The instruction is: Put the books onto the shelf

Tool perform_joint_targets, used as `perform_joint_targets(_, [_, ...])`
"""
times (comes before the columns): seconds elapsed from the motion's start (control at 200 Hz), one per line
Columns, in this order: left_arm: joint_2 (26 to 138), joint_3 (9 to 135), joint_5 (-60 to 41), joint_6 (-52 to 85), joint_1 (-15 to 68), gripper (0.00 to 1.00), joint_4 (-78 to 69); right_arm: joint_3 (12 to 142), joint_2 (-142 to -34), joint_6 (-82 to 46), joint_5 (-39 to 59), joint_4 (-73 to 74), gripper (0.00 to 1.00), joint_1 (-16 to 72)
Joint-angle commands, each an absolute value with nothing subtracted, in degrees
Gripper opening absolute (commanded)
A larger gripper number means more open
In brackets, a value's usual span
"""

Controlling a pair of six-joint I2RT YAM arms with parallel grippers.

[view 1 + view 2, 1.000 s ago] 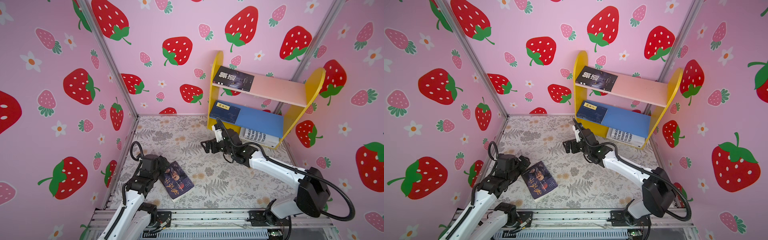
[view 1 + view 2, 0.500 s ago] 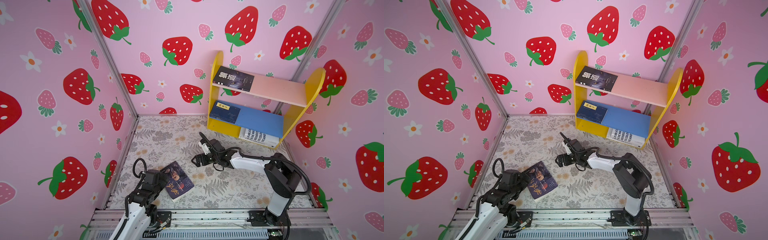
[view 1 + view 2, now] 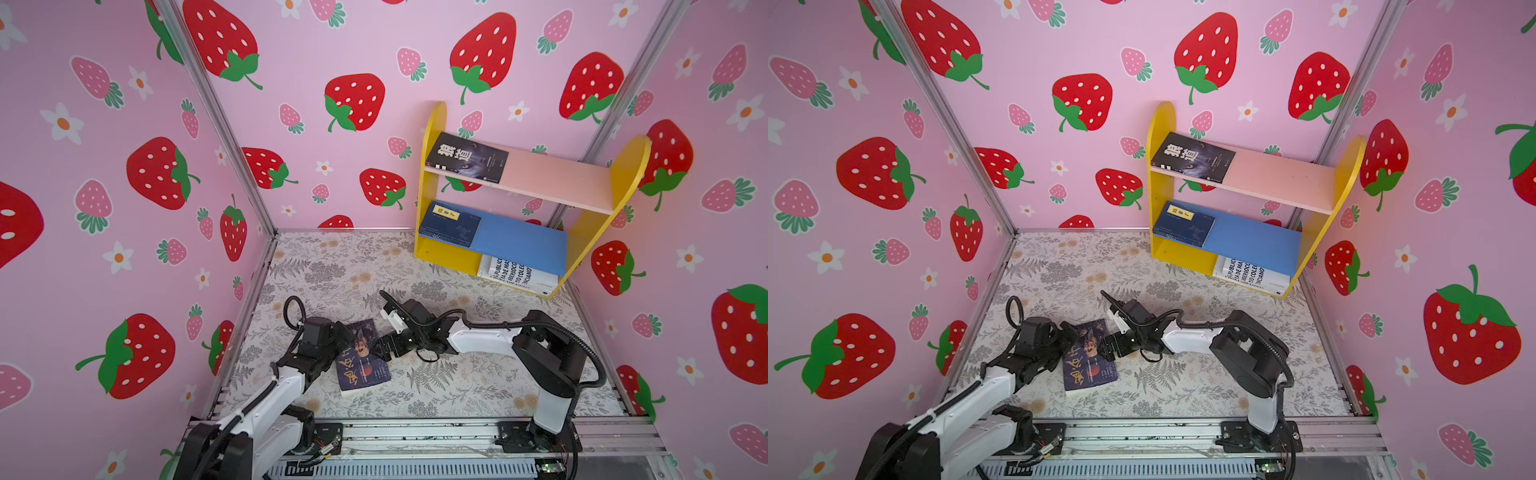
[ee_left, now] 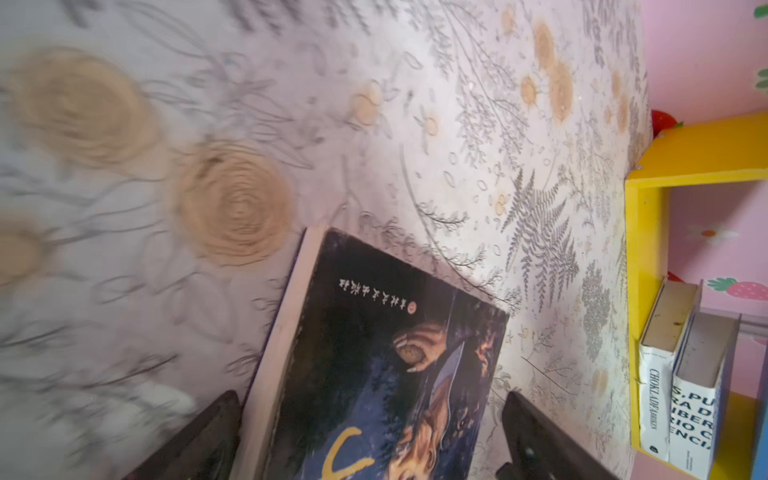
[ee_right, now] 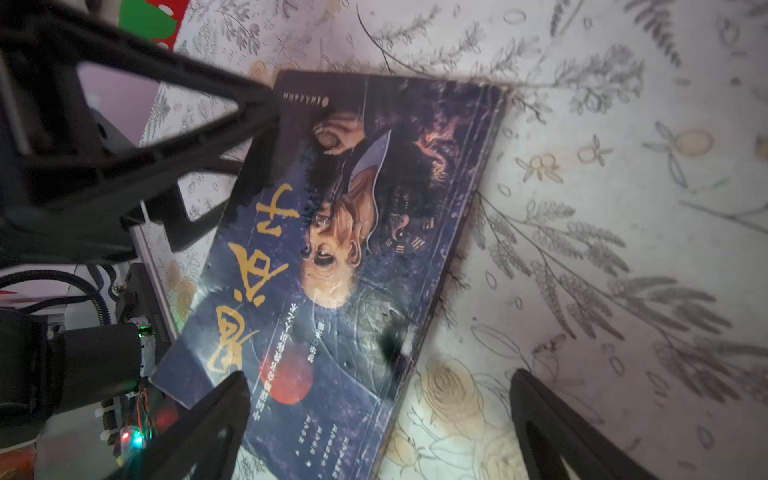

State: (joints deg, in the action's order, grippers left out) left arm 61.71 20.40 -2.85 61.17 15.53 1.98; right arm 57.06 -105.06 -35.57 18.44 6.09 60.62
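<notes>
A dark book with yellow Chinese characters lies flat on the floral floor. My left gripper is open at its left edge, fingers either side of the book, not pressing it. My right gripper is open at the book's right edge, one finger over the cover, its mate above the floor. The shelf stands at the back right. It holds a dark book on the pink board, a navy book on the blue board and white books below.
Pink strawberry walls close in the left, back and right. A metal rail runs along the front edge, carrying both arm bases. The right arm's elbow stands over the floor's right half. The left gripper's black finger frame shows in the right wrist view.
The right gripper has swept from in front of the shelf down to the book's right edge. The left gripper pulled back, then came forward to the book's left edge. The book has turned a little clockwise.
</notes>
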Motion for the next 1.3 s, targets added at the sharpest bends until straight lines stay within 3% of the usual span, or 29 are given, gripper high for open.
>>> perform_joint_targets(0.0, [71.7, 27.7, -5.0, 60.0, 21.7, 0.99, -4.6, 52.6, -101.2, -37.7, 17.8, 7.3, 1.00, 60.8])
perform_joint_targets(0.205, [94.0, 45.1, -13.6, 60.7, 29.7, 0.97, -15.6, 46.7, -95.3, -39.6, 15.1, 7.5, 1.00, 60.6])
perform_joint_targets(0.39, [97.5, 53.5, -12.1, 57.4, 30.1, 0.96, -13.8, 42.9, -86.8, -38.9, 8.6, 4.3, 1.00, 60.0])
perform_joint_targets(0.7, [84.1, 49.5, 1.2, 52.2, 28.3, 1.00, 1.5, 44.2, -81.2, -30.5, -1.3, -0.1, 1.00, 51.4])
perform_joint_targets(0.89, [73.4, 40.0, 3.3, 56.0, 28.1, 1.00, 8.0, 49.5, -87.2, -26.4, 2.1, 0.5, 1.00, 44.9])
perform_joint_targets(1.171, [55.3, 28.4, 7.1, 61.5, 29.9, 0.99, 17.7, 55.0, -98.0, -26.2, 8.4, 2.9, 1.00, 44.1])
perform_joint_targets(1.296, [52.3, 25.4, 6.0, 63.3, 30.1, 0.99, 18.5, 54.5, -101.1, -28.7, 12.8, 5.3, 1.00, 44.2])
